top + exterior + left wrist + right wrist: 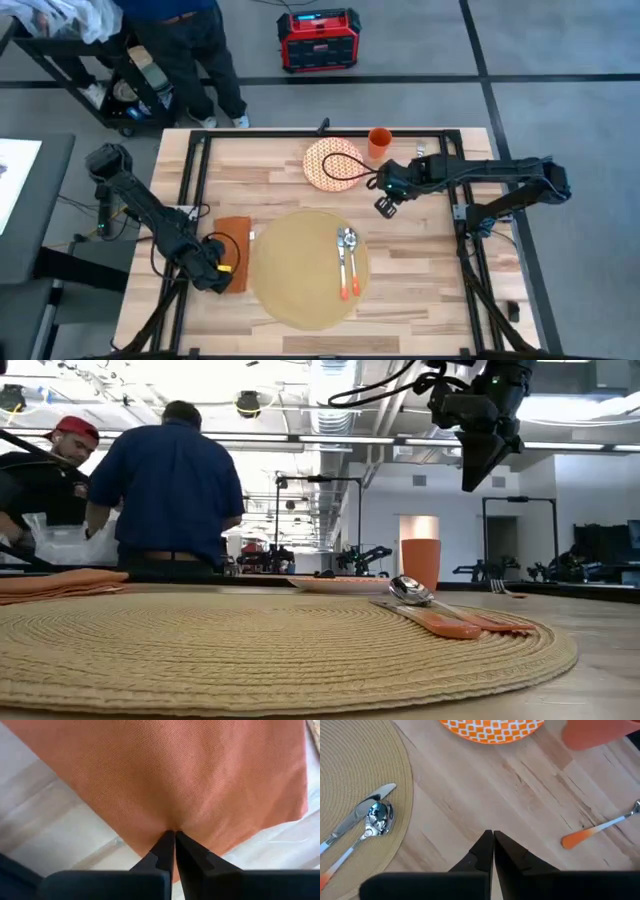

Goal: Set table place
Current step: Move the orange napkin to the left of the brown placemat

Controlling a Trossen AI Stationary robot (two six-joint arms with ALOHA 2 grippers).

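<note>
The round tan place (305, 268) lies mid-table, with a spoon (349, 240) and a knife (342, 262) lying on its right part. A rust-orange napkin (232, 245) lies left of it on the table (420, 300). My left gripper (224, 266) is down at the napkin (190, 775), shut on it. My right gripper (385, 205) hovers shut, high over bare wood (475, 470), between the place and the patterned plate (333, 163), with nothing in it (493, 834). My left gripper pinches the napkin's cloth (175, 826) between its two fingertips, a little way in from one edge. The cloth puckers slightly toward the tips. How many layers they hold I cannot tell. The rest of the napkin lies spread on the table.
An orange cup (379, 142) stands at the far edge beside the plate. An orange-handled fork (600, 827) lies on the wood right of the cup. Black frame rails (190, 200) cross the table. People stand beyond the far edge (170, 490).
</note>
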